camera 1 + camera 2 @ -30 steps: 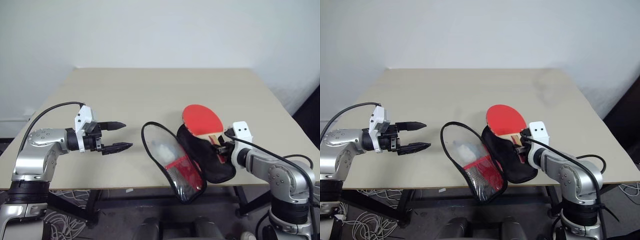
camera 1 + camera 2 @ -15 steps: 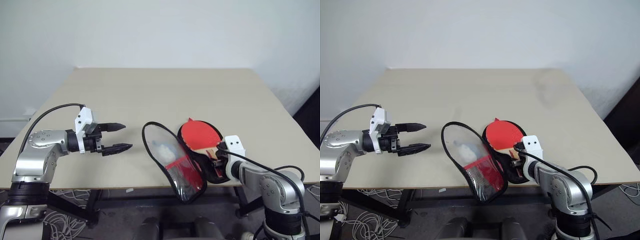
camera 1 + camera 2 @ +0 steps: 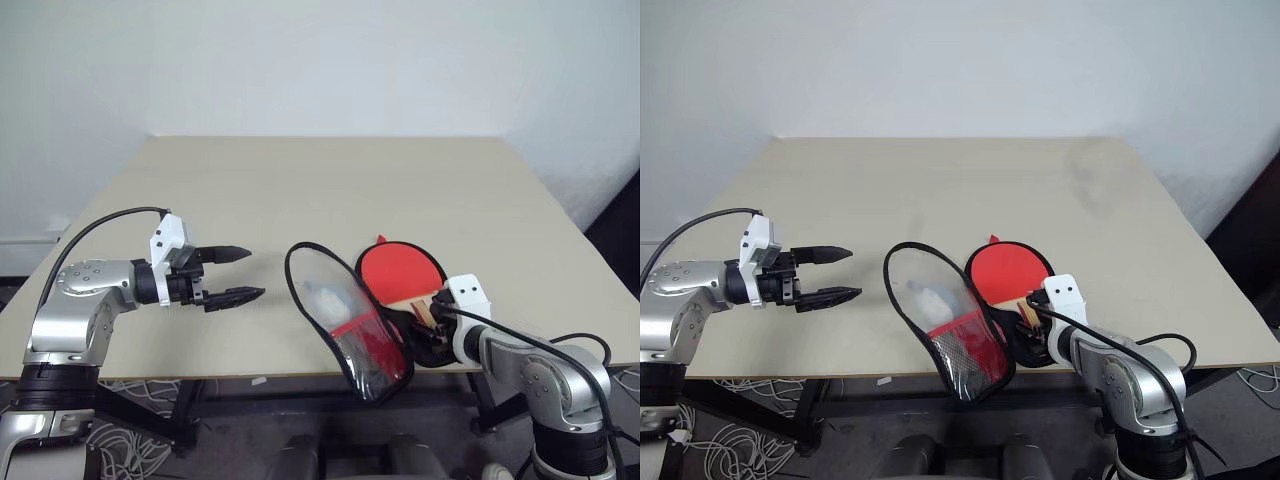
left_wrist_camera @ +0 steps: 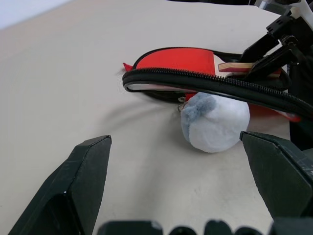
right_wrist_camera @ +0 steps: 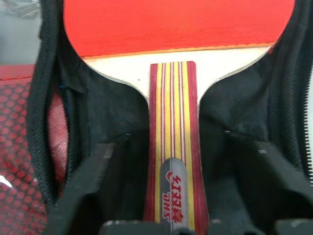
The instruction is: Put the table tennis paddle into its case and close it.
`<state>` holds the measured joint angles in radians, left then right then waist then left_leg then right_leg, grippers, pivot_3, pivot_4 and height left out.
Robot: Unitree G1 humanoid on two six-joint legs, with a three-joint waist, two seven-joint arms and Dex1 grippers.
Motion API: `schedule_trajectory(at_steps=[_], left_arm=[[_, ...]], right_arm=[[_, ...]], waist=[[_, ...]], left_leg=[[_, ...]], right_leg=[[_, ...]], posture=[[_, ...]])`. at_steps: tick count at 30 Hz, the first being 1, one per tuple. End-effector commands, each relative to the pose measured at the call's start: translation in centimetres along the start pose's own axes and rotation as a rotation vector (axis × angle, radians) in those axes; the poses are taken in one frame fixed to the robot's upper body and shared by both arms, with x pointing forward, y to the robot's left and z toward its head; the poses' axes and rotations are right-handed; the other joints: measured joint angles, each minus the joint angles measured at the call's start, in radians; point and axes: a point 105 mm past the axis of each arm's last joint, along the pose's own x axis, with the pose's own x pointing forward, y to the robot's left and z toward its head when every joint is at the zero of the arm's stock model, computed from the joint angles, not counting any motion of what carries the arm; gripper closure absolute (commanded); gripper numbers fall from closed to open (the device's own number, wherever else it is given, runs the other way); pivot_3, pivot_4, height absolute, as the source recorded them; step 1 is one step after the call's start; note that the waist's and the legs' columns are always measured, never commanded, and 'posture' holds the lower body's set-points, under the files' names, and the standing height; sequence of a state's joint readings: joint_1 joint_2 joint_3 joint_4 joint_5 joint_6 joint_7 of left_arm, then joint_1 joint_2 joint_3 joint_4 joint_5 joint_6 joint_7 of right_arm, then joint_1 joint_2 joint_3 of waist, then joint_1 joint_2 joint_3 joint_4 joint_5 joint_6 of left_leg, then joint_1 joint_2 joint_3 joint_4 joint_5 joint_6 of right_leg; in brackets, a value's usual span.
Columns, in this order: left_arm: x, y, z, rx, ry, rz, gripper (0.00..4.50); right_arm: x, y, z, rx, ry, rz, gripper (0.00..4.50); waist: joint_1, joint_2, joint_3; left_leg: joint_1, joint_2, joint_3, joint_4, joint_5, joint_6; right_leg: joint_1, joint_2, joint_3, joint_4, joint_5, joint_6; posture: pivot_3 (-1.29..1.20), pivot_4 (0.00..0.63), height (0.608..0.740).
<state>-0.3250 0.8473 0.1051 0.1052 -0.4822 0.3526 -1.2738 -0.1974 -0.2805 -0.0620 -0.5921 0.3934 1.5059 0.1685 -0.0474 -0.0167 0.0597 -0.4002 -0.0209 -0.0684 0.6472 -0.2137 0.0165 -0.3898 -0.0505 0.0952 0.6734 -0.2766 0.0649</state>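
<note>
Paddle lying in the open case near the front edge of the table

The beige table (image 3: 300,190) carries the red case (image 3: 350,320), unzipped, its upper flap tilted up and its black-lined half flat beneath the table tennis paddle (image 3: 400,270). Left gripper (image 3: 235,273) hovers well apart to the left, fingers spread wide, empty. Right gripper (image 5: 171,161) sits at the striped handle, its fingers (image 5: 93,181) parted on either side of it, not pinching. A white ball (image 4: 214,121) lies just beside the zip.
</note>
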Motion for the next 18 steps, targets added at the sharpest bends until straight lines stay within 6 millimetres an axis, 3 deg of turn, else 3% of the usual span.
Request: schedule_trajectory(at_steps=[1, 5, 9, 13, 18], left_arm=[[-0.2, 0.0, 1.1, 0.044, -0.013, 0.007, 0.0], [-0.3, 0.3, 0.9, 0.048, 0.0, 0.01, 0.0], [0.0, 0.6, 0.6, 0.073, 0.02, 0.021, 0.0], [1.3, 0.5, 0.3, 0.105, 0.02, 0.023, 0.0], [4.2, -0.7, 1.2, 0.121, -0.035, -0.011, 0.0]], right_arm=[[-2.0, -0.2, 3.4, -0.051, -0.111, 0.048, 0.07], [-5.2, -0.1, 7.1, -0.2, -0.209, 0.202, 0.07], [-7.4, -1.3, 9.3, -0.339, -0.255, 0.254, 0.07], [-8.2, -3.6, 11.5, -0.392, -0.293, 0.194, 0.07], [-8.3, -4.1, 13.2, -0.417, -0.356, 0.168, 0.07]], waist=[[0.0, 0.0, 0.0], [0.0, 0.001, 0.0], [0.0, 0.0, 0.0], [0.0, -0.001, 0.0], [0.001, -0.001, 0.0]], left_leg=[[0.0, 0.0, 0.0, 0.0, 0.0, 0.0], [0.0, 0.0, 0.0, 0.0, 0.0, 0.0], [0.0, 0.0, 0.0, -0.001, 0.0, 0.0], [0.001, 0.001, 0.001, -0.001, 0.0, 0.0], [-0.001, 0.001, 0.001, -0.001, 0.0, 0.0]], right_leg=[[0.0, 0.0, 0.0, 0.0, 0.0, 0.0], [0.0, 0.0, 0.0, 0.0, 0.0, 0.0], [0.001, -0.001, -0.001, -0.002, 0.0, 0.0], [0.002, -0.001, 0.0, -0.004, 0.0, 0.0], [0.001, -0.001, 0.0, -0.004, 0.0, 0.0]], posture=[[0.0, 0.0, 0.734], [0.0, 0.0, 0.734], [0.0, 0.0, 0.734], [0.0, 0.0, 0.734], [0.0, 0.0, 0.734]])
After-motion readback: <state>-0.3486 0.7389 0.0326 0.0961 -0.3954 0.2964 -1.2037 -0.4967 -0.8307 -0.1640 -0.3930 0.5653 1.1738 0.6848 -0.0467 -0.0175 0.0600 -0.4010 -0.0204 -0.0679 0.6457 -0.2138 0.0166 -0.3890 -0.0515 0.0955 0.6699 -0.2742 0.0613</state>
